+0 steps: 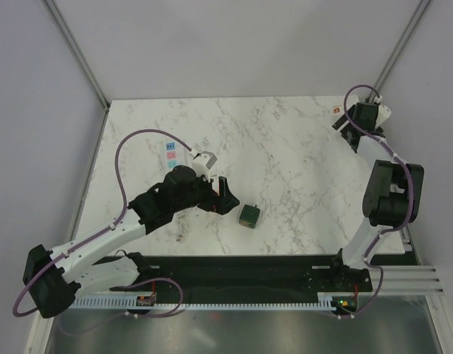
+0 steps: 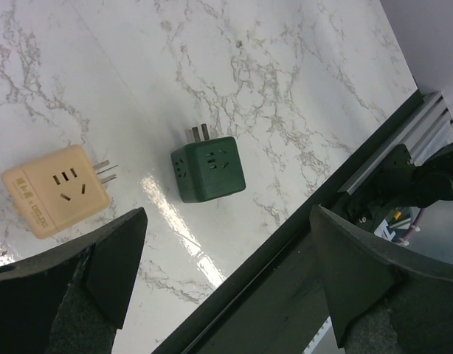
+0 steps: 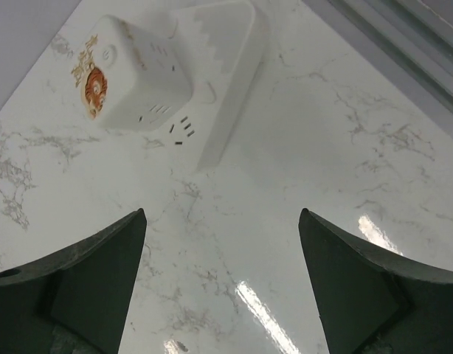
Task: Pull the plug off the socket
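Note:
In the left wrist view a green cube plug [image 2: 209, 168] lies on the marble table, its prongs pointing away, apart from a beige cube socket [image 2: 55, 190] to its left whose prongs point at it. My left gripper [image 2: 228, 220] is open and empty, hovering just on the near side of both. In the top view the green cube [image 1: 249, 215] lies right of my left gripper [image 1: 225, 198]; the beige cube is hidden there. My right gripper [image 3: 223, 214] is open and empty, near a white cube adapter [image 3: 134, 74] with an orange sticker that sits against a white power strip [image 3: 223, 74].
The table's black front rail [image 2: 300, 280] runs close below the green cube. Small coloured labels [image 1: 171, 155] lie at the left of the table. My right gripper [image 1: 348, 133] is at the far right corner, near the grey walls.

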Robot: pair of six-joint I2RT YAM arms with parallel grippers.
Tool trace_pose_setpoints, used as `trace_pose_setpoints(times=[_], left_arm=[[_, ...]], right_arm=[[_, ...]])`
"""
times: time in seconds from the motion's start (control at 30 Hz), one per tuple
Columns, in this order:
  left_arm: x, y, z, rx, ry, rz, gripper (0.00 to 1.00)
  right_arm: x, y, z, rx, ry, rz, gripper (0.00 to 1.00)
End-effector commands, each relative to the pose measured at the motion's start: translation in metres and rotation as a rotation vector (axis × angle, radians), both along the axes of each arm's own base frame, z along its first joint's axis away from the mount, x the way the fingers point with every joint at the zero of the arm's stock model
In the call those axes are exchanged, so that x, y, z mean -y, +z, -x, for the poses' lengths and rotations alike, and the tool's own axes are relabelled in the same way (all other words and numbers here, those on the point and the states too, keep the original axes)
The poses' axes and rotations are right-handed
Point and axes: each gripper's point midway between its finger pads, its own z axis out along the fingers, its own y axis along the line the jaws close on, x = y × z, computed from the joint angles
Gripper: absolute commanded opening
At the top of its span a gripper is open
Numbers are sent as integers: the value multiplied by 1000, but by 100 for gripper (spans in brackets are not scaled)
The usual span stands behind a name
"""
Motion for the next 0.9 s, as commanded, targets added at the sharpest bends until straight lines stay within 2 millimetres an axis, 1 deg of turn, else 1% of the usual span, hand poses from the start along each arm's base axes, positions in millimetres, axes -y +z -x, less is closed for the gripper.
trace_pose_setpoints(times=[0.0, 0.03, 0.07, 0.1, 0.13, 0.17, 0.2, 0.27, 0.3, 0.37, 0.4, 0.43, 0.47, 0.5, 0.57, 0.6, 0.67, 0.7, 0.77, 0.8, 0.83, 0.87], left_arm=[[17, 31, -3, 93, -90, 69, 98], [18, 29, -2, 87, -100, 69, 98], [20, 30, -1, 86, -114, 75, 98], [21, 29, 0, 81, -119, 76, 98], [21, 28, 1, 79, -123, 79, 98], [21, 26, 2, 75, -127, 81, 98], [21, 24, 3, 73, -130, 83, 98], [21, 20, 4, 64, -132, 82, 98], [21, 19, 4, 64, -135, 84, 98], [21, 15, 5, 51, -139, 80, 98], [22, 15, 4, 49, -142, 81, 98], [23, 14, 4, 47, -143, 81, 98], [24, 12, 4, 40, -146, 80, 98], [25, 12, 3, 39, -146, 80, 98], [25, 11, 1, 37, -146, 78, 98], [26, 9, 1, 34, -147, 73, 98], [27, 10, -2, 34, -144, 73, 98], [27, 7, -3, 28, -142, 69, 98], [30, 8, -4, 25, -146, 74, 98], [30, 8, -6, 22, -144, 72, 98], [32, 7, -7, 15, -146, 71, 98], [33, 6, -7, 8, -148, 73, 98]], right_arm=[[14, 6, -6, 89, 23, -96, 92], [10, -3, -6, 105, 54, -156, 91], [14, 3, -15, 180, 47, -184, 91], [22, -5, -16, 197, 46, -219, 91], [21, -11, -18, 212, 59, -250, 91], [24, -9, -26, 263, 52, -276, 91], [29, -23, -30, 260, 48, -296, 92], [32, -26, -43, 286, 58, -310, 93], [37, -41, -46, 270, 42, -325, 94], [42, -37, -59, 315, 52, -323, 94], [46, -48, -61, 310, 39, -331, 94], [52, -45, -67, 326, 32, -328, 94], [55, -47, -71, 338, 24, -333, 94], [61, -60, -71, 330, 9, -352, 93], [66, -58, -80, 377, -2, -396, 91], [67, -69, -80, 376, -1, -427, 90], [71, -71, -86, 395, -16, -468, 85], [71, -80, -86, 384, -19, -481, 82], [74, -80, -89, 399, -31, -493, 80], [75, -87, -89, 392, -39, -497, 79], [75, -83, -94, 402, -24, -500, 78], [74, -84, -95, 394, -17, -506, 77]])
